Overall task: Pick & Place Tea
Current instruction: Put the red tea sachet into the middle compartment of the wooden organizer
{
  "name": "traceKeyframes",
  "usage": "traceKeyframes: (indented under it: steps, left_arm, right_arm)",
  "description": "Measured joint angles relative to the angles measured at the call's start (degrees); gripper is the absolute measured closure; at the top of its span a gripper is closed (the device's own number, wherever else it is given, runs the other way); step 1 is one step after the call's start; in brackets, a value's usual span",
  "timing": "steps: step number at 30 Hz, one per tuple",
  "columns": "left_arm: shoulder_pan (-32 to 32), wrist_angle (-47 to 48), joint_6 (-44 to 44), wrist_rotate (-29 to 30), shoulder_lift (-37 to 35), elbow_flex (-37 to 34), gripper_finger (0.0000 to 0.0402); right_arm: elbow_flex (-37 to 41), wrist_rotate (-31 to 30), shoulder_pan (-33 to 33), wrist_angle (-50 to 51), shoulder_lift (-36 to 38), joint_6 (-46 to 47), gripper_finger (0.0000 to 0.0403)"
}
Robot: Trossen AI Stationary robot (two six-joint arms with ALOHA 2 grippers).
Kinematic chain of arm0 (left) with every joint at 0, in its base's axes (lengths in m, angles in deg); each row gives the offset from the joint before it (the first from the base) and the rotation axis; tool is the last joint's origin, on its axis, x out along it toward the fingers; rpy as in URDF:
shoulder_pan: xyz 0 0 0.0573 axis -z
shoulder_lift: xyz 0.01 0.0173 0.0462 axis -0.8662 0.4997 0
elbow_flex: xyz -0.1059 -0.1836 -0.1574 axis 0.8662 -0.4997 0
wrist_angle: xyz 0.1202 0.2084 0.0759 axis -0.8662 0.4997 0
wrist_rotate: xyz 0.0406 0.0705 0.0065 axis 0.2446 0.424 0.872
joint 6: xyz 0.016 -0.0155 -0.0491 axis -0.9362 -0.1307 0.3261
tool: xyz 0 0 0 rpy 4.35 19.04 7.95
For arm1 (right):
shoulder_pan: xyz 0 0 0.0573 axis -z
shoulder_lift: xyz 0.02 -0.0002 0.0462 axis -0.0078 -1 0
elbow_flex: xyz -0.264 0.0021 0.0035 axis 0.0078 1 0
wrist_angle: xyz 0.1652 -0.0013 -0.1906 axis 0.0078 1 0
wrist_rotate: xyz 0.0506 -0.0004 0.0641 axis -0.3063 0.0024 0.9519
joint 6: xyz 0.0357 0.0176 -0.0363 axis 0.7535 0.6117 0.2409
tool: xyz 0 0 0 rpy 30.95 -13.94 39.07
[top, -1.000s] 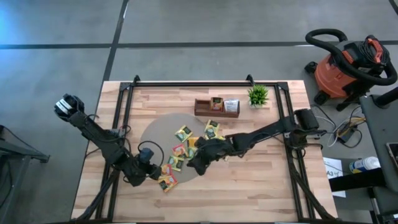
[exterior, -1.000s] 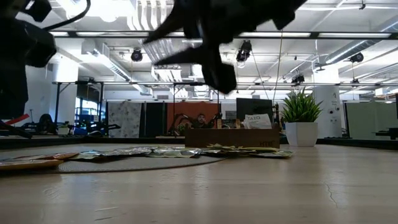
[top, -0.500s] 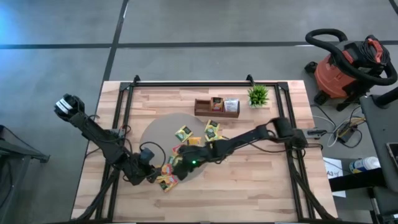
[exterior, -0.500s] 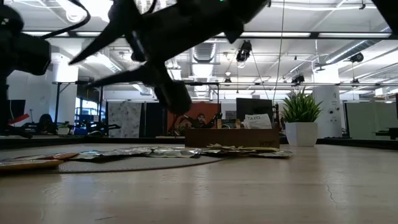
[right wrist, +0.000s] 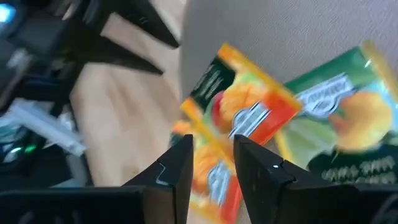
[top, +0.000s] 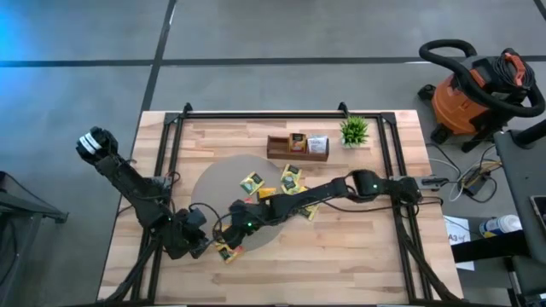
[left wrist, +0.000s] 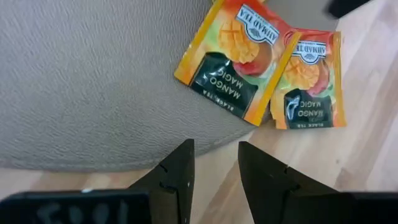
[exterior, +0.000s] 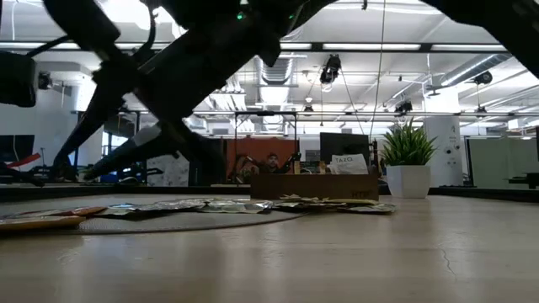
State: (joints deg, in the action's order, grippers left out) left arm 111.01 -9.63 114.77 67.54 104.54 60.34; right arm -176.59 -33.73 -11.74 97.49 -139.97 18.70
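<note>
**Right arm stretches farther across the mat toward the left gripper**

Since the earlier frames the right arm reaches much farther along the grey mat, its gripper now close to the left gripper at the mat's near-left edge, while the left arm has drawn back slightly toward the table's corner.

Tea sachets lie scattered over the round grey mat. In the left wrist view two orange-and-yellow Mango Magic sachets sit side by side, one on the mat's edge, the other mostly on the wood, their edges touching. More yellow-green sachets rest nearer the mat's middle, and a few stand in the wooden tray at the back.

The right gripper hovers above an orange sachet with a green one beside it; its fingers stand slightly apart with nothing between them. The left gripper's fingers are likewise parted by a narrow gap, empty, just short of the mango sachets.

A small potted plant stands beside the tray. Off the butcher-block table sits an orange shop vacuum.
</note>
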Motion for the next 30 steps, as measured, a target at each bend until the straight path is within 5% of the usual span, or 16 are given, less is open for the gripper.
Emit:
traceKeyframes:
  steps: [9, 18, 30]
  left_arm:
    - [6.3, 0.4, -7.3, 11.6, -0.4, 0.0, 0.0283]
    - [8.8, -1.3, -2.7, 12.8, -0.4, -3.2, 0.0283]
    - [8.7, -20.7, 4.9, 16.4, -0.4, -11.4, 0.0283]
  right_arm:
    - [-1.9, -3.7, -0.4, 1.4, -2.9, -4.4, 0.0292]
    - [-1.0, -3.5, -0.4, 1.0, -3.9, -5.3, 0.0300]
    - [-0.1, -1.7, -0.5, 0.6, -4.3, -3.9, 0.0298]
